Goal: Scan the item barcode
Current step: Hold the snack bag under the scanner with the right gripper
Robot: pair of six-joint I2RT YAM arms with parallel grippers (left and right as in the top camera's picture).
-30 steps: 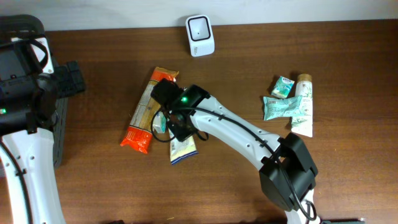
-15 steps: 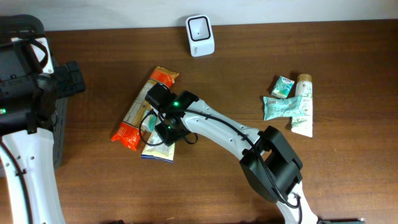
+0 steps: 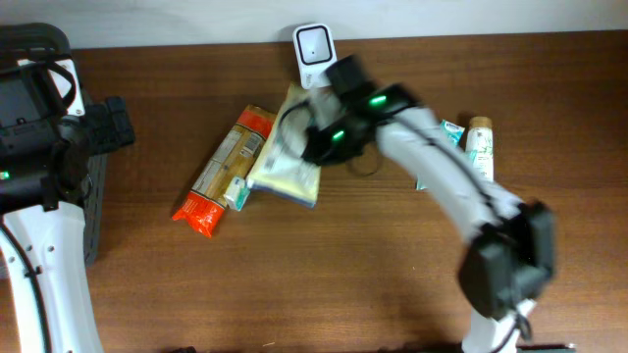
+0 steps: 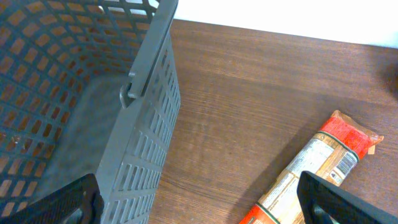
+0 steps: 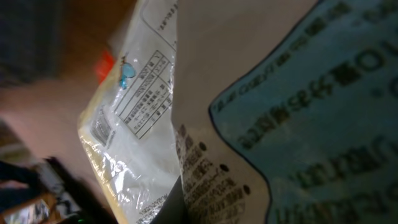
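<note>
Brown tabletop below, right gripper pinches 1 limp, light pouch by its edge; left gripper gapes wide.

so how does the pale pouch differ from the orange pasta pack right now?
The pale pouch is lifted in the right gripper near the white scanner; the orange pasta pack lies flat on the table, untouched. The pouch is wide and whitish with blue print; the pack is long, narrow, with orange-red ends. Both are printed, flexible food packets.
</note>
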